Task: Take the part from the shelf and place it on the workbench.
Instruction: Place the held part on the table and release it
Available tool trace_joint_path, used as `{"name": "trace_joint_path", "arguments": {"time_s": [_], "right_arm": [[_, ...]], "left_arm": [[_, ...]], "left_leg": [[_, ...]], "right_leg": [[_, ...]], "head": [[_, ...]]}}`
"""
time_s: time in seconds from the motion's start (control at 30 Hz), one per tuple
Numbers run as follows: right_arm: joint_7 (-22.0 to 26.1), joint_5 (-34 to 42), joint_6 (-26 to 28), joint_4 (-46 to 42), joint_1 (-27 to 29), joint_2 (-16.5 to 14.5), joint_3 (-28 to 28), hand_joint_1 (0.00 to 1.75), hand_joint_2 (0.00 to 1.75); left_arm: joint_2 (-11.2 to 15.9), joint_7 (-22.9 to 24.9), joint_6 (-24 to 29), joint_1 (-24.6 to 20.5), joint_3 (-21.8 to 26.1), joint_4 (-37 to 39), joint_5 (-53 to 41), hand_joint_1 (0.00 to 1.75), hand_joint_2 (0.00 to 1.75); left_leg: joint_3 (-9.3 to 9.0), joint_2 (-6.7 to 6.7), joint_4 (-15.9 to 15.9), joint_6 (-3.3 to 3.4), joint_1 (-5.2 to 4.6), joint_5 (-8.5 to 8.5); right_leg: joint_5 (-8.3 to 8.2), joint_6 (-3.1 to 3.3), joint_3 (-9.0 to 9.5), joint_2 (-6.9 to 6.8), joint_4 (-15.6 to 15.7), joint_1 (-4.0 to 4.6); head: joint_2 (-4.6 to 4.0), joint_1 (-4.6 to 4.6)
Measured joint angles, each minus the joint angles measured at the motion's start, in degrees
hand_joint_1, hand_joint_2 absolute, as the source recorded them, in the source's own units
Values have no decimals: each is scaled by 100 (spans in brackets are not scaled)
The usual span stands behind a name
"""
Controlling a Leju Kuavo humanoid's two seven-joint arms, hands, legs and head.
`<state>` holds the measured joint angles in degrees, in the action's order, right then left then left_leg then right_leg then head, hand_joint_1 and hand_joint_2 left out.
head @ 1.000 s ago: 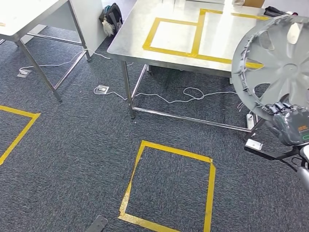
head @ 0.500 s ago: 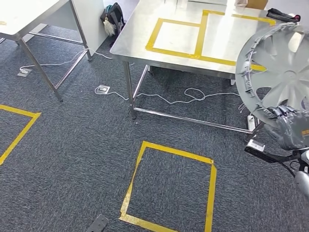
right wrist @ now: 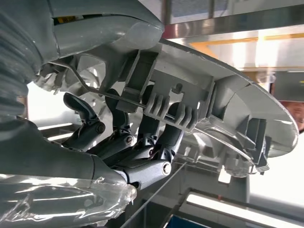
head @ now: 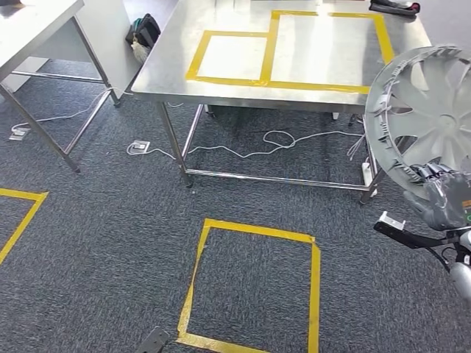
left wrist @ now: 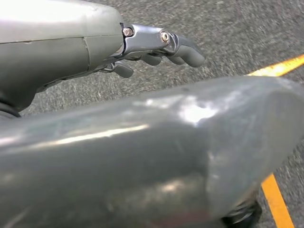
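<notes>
Head view: right hand (head: 444, 198) at 4 o'clock grips the hubcap (head: 425, 110) by its rim, held upright off the floor. Workbench (head: 233, 81) at 12 o'clock, not yet reached. Pickup done; approach and placing remain. Left hand (left wrist: 157, 45) holds nothing, fingers loosely curled.

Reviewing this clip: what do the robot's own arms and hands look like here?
The right robot hand is grey, with an orange marking on its shell; its wrist view shows a ribbed grey cover, dark fingers with silver screws, and clear plastic wrap. The left robot hand has a smooth, glossy grey shell, a thick thumb and a metallic, screwed finger link.
</notes>
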<state>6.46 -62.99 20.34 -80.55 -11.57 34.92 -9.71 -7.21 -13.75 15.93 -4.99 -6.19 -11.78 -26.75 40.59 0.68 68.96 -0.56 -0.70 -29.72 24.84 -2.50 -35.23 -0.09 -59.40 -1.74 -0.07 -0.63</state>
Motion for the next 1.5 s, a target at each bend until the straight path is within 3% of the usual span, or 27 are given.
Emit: {"name": "trace_joint_path", "arguments": {"time_s": [0.03,0.07,0.1,0.13,0.2,0.23,0.27,0.37,0.43,0.7,1.1,1.33,1.4,1.5], "right_arm": [[2,-41,-4,-2,1,-2,1,175,175],[-1,-81,-7,-2,4,-2,1,175,175],[-4,-114,-9,-2,6,-1,1,175,175],[-7,-133,-10,-2,8,-1,2,175,175],[-10,-148,-10,-3,10,-1,9,175,175],[-11,-154,-10,-4,11,-1,12,175,175],[-13,-159,-10,-4,14,-1,15,175,175],[-30,-163,-10,-4,38,1,24,175,175],[-39,-149,-11,-5,47,1,31,175,175],[-52,-98,-60,-38,56,-4,79,175,175],[-60,-162,-216,-39,53,-2,78,175,175],[-116,-268,-455,-18,-66,-24,-28,175,175],[-127,-290,-493,1,-116,-32,-86,175,175],[-131,-307,-509,24,-172,-45,-156,175,175]], "left_arm": [[-1,0,-1,3,0,0,-1,0,0],[-3,0,-1,6,0,0,-1,0,0],[-4,0,-2,6,0,0,-2,0,0],[-5,0,-2,4,0,0,-2,0,0],[5,0,-1,-9,0,0,-2,0,0],[10,0,-1,-18,0,0,-2,0,0],[8,0,0,-25,0,0,-3,0,0],[-2,0,2,-26,1,0,-6,0,0],[4,-1,3,-22,2,0,-8,0,0],[2,-11,2,-23,2,0,-9,0,0],[16,-343,-427,-19,28,0,54,0,0],[74,-339,-521,-30,28,-1,46,0,0],[86,-329,-528,-32,30,-4,42,0,0],[93,-326,-532,-22,33,-6,42,0,0]], "left_leg": [[181,-12,349,0,1,-124],[292,-17,536,14,-1,-144],[298,-21,504,42,-4,-51],[195,-28,260,83,-11,130],[-188,-72,-536,208,-43,516],[-340,-86,-851,236,-55,624],[-428,-98,-1043,197,-61,664],[-446,-104,-1133,86,-60,677],[-439,-122,-1133,129,-63,687],[-424,-139,-1130,183,-68,701],[-422,-139,-1128,197,-62,714],[-476,-140,-1235,355,-92,633],[-572,-139,-1291,406,-68,586],[-675,-130,-1292,419,-55,525]], "right_leg": [[2,7,0,39,0,6],[6,12,3,75,0,15],[9,17,8,111,0,28],[12,19,16,142,0,43],[20,15,27,191,-1,66],[28,6,22,207,-7,77],[38,10,12,214,-13,83],[42,16,11,192,5,87],[24,-11,30,170,41,85],[-13,-71,46,158,90,80],[-21,-78,45,158,91,88],[-95,-198,47,159,67,43],[17,-213,-46,116,-140,47],[469,-231,-568,71,-1135,42]], "head": [[0,1],[0,2],[0,1],[0,2],[0,4],[0,5],[0,8],[0,13],[0,13],[0,10],[0,9],[0,12],[0,37],[0,60]]}}
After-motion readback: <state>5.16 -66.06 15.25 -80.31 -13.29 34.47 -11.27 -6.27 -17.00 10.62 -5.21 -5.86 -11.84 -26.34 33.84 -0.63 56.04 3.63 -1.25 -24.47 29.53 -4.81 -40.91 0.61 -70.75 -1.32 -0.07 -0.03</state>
